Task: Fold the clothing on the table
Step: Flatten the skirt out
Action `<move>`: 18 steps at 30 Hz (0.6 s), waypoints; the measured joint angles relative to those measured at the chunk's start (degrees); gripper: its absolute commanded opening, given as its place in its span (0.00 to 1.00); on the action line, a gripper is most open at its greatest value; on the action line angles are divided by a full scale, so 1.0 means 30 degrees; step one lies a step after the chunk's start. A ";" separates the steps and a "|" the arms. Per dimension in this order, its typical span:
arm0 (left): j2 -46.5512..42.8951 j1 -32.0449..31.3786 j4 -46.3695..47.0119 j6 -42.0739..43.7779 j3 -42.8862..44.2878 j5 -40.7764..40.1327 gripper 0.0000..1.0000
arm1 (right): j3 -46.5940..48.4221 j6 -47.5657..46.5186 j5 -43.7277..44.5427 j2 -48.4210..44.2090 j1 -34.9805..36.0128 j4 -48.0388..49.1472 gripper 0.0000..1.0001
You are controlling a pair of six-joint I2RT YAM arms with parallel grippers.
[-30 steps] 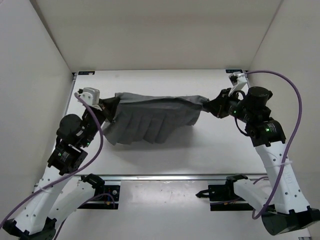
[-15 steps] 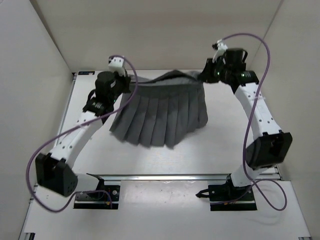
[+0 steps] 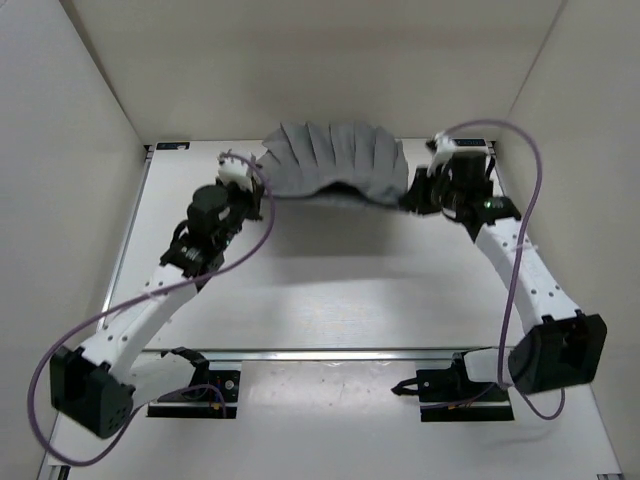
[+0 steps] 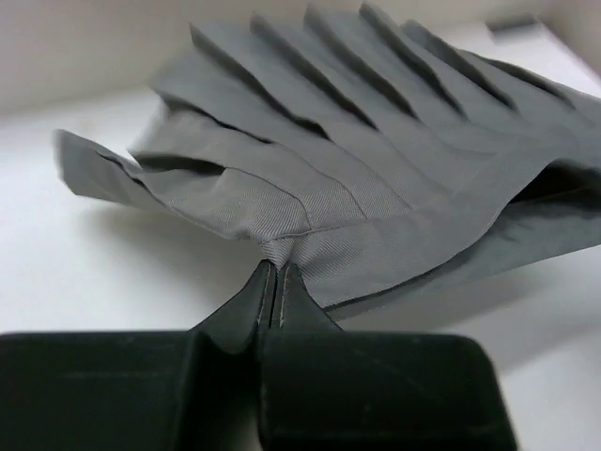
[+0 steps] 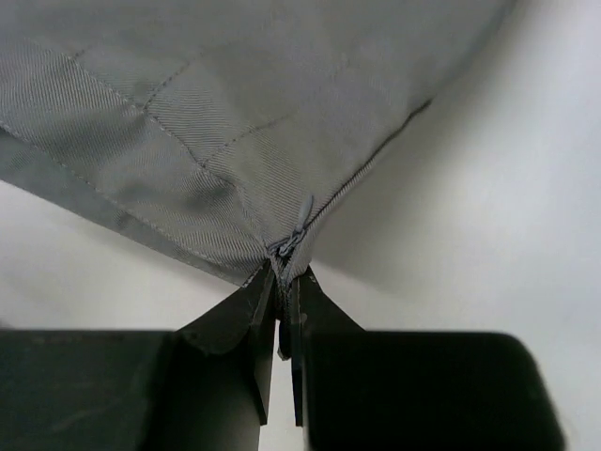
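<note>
**Both grippers clamp the grey clothing above the table's far end**

The clothing [image 3: 335, 160] is stretched between the two arms over the far end of the table [image 3: 330, 290], near the far edge. Its pleats fan out toward that edge, and a soft shadow falls on the table surface on the near side of it.

The left gripper [image 3: 256, 182] is over the table's far left part. Its jaws are clenched on the left corner of the clothing. In the left wrist view the fingertips of this gripper [image 4: 274, 282] meet with only a pinch of cloth between them, and the pleated fabric [image 4: 357, 178] spreads away from that point above the white surface.

The right gripper [image 3: 412, 196] is over the table's far right part, also closed tight on the clothing at its right corner. The right wrist view shows this gripper [image 5: 282, 282] pinching the hem just where a small zipper [image 5: 302, 224] ends, with the fabric [image 5: 188, 122] rising from the pinch.

Whether any part of the clothing touches the table cannot be told.
</note>
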 measured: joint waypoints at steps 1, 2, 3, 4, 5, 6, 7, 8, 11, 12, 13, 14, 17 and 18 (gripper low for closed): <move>-0.1027 -0.0481 -0.1049 -0.0248 -0.0867 -0.0080 0.00 | -0.1843 0.0102 0.0219 -0.0918 0.0452 -0.0605 0.00; -0.2084 -0.0874 -0.2331 -0.0670 -0.1581 0.0000 0.00 | -0.3206 0.0372 0.0517 -0.1749 0.0998 -0.1406 0.00; -0.3075 -0.1078 -0.3351 -0.1195 -0.2084 0.0109 0.00 | -0.4160 0.0670 0.0801 -0.2543 0.1545 -0.2164 0.00; -0.3934 -0.1166 -0.4167 -0.1632 -0.2412 0.0168 0.00 | -0.4677 0.0969 0.1013 -0.3198 0.2098 -0.2783 0.00; -0.4925 -0.1217 -0.4874 -0.2098 -0.2761 0.0168 0.00 | -0.4947 0.1297 0.1151 -0.3861 0.2608 -0.3300 0.00; -0.5785 -0.1224 -0.5377 -0.2543 -0.3024 0.0109 0.00 | -0.5020 0.1566 0.0984 -0.4422 0.2951 -0.3585 0.00; -0.6397 -0.1217 -0.5668 -0.2900 -0.3191 0.0080 0.00 | -0.5020 0.1807 0.0670 -0.4903 0.2943 -0.3504 0.00; -0.6747 -0.1107 -0.5792 -0.3169 -0.3286 0.0146 0.00 | -0.5020 0.1931 0.0291 -0.5115 0.2557 -0.3286 0.00; -0.5843 0.0029 -0.5355 -0.3825 -0.3286 0.1144 0.00 | -0.5173 0.2222 -0.1027 -0.4401 0.0874 -0.1967 0.00; -0.4947 0.0357 -0.5136 -0.3927 -0.3286 0.1392 0.00 | -0.5180 0.2178 -0.1253 -0.3716 0.0714 -0.1515 0.00; -0.4014 0.0576 -0.5027 -0.3971 -0.3308 0.1392 0.00 | -0.5180 0.2113 -0.1384 -0.2929 0.0656 -0.1056 0.00; -0.2878 0.0699 -0.4998 -0.3985 -0.3395 0.1275 0.00 | -0.5180 0.2040 -0.1479 -0.1989 0.0678 -0.0605 0.00; -0.0291 0.0918 -0.5158 -0.3993 -0.4116 0.1129 0.00 | -0.5217 0.2047 -0.1749 0.1545 0.0860 0.0058 0.00; 0.0277 0.1042 -0.5253 -0.4000 -0.4313 0.1246 0.00 | -0.5253 0.2055 -0.1836 0.2484 0.0925 0.0160 0.00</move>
